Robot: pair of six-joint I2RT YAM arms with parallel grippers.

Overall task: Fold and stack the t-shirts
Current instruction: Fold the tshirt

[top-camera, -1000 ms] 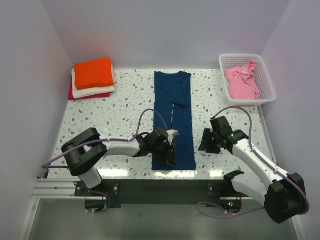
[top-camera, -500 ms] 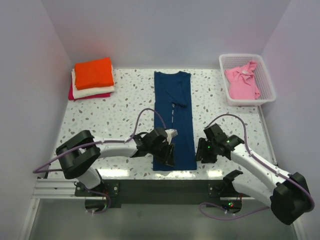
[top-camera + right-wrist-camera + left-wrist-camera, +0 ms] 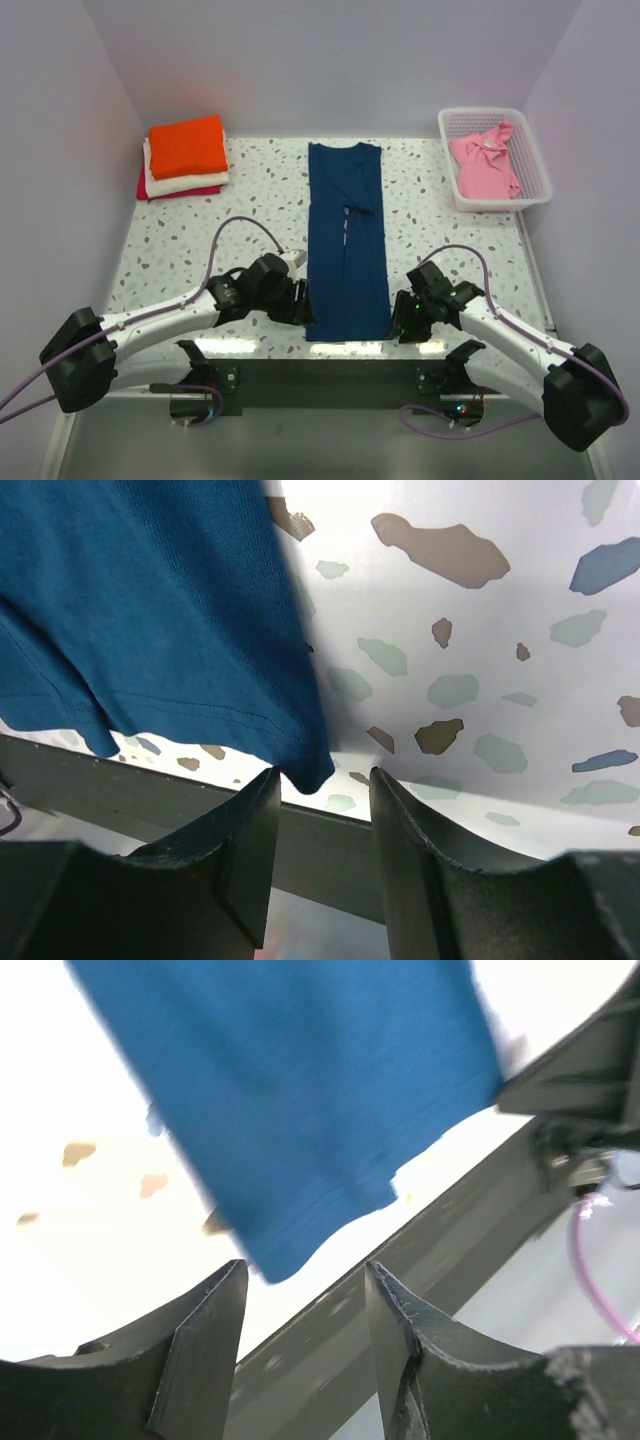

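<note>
Withdrawn leftward off the navy t-shirt [image 3: 347, 240], left fingers [image 3: 205, 1340] gape empty; right fingers [image 3: 245, 850], also spread, flank its near-right corner

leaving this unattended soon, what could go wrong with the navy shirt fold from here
1. The lengthwise-folded navy blue cloth t-shirt lies with its hem at the near edge of the speckled white table; the open left gripper and right gripper might pinch only the top layer, undoing the fold.
2. In the left wrist view the hem corner sits toward one finger, so that grip may slip.
</note>
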